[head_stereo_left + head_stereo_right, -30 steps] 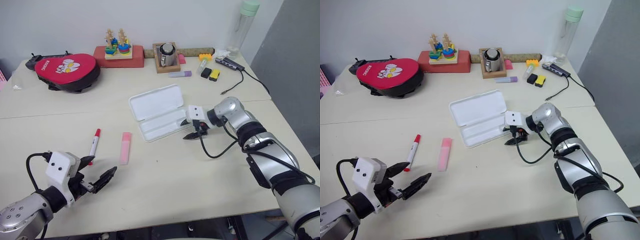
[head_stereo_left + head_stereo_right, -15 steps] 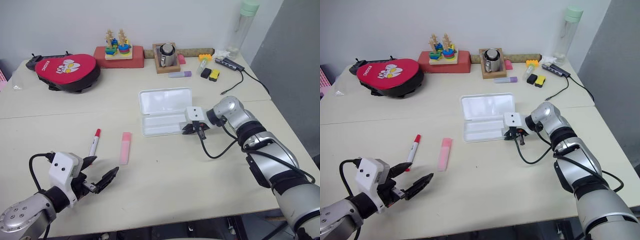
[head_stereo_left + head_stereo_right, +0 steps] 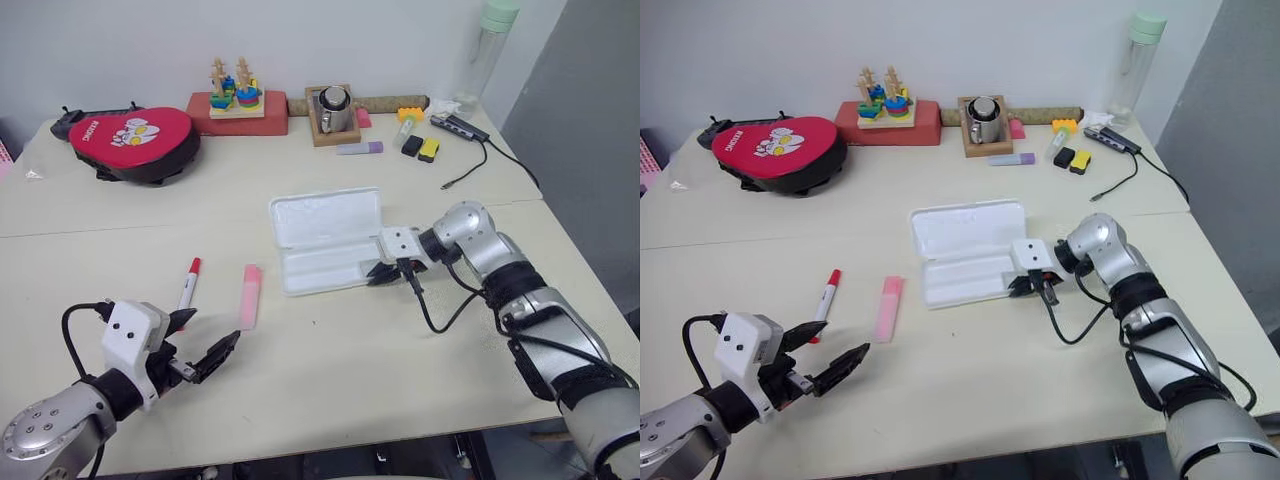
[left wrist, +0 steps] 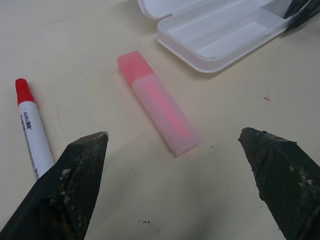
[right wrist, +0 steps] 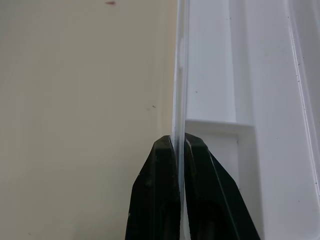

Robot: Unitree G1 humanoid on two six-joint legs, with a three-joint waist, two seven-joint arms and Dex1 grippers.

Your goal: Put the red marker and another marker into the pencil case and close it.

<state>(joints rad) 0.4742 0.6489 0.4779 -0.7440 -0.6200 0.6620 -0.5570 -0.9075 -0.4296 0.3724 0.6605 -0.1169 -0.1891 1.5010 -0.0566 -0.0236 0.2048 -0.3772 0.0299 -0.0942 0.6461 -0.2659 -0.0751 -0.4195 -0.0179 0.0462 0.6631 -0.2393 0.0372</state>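
On pale table [image 3: 330,350], pencil case [image 3: 328,240] lay open at centre: white plastic, rounded corners, shallow divided tray with hinged lid laid flat behind; right gripper [image 3: 384,272] pinched shut on tray's thin front wall near its right end, one finger each side. Left of case, well apart, pink highlighter [image 3: 249,295] lay flat: stubby, pale body, darker cap; red marker [image 3: 188,284] just left of it, slim white barrel, red cap. Left gripper [image 3: 197,343] hung near both markers, fingers spread wide, holding nothing.
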